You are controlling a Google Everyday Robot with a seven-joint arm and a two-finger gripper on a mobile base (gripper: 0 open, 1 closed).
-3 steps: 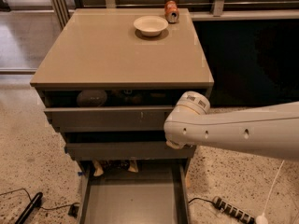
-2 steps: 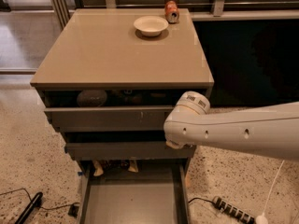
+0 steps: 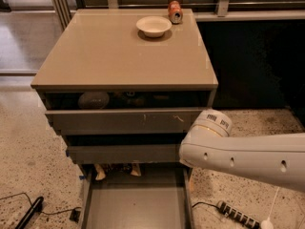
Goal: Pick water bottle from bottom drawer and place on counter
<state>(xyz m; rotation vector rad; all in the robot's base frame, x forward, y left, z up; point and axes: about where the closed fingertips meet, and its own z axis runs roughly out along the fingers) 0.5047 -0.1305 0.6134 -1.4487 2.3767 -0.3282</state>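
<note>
The bottom drawer (image 3: 136, 202) is pulled open at the foot of the grey cabinet and shows a flat grey inside. A few small tan and dark things (image 3: 116, 170) lie at its back edge under the drawer above. The water bottle is not in view. The counter (image 3: 114, 56) is the glossy beige top. My gripper is out of view. Only my white arm (image 3: 238, 154) shows, reaching in from the right across the cabinet's lower right corner, its rounded joint (image 3: 212, 124) in front of the middle drawers.
A white bowl (image 3: 153, 26) and an orange soda can (image 3: 175, 11) sit at the back of the counter. The two upper drawers (image 3: 119, 120) stand slightly open. A power strip (image 3: 237, 214) lies on the floor at the right, a black cable (image 3: 28, 213) at the left.
</note>
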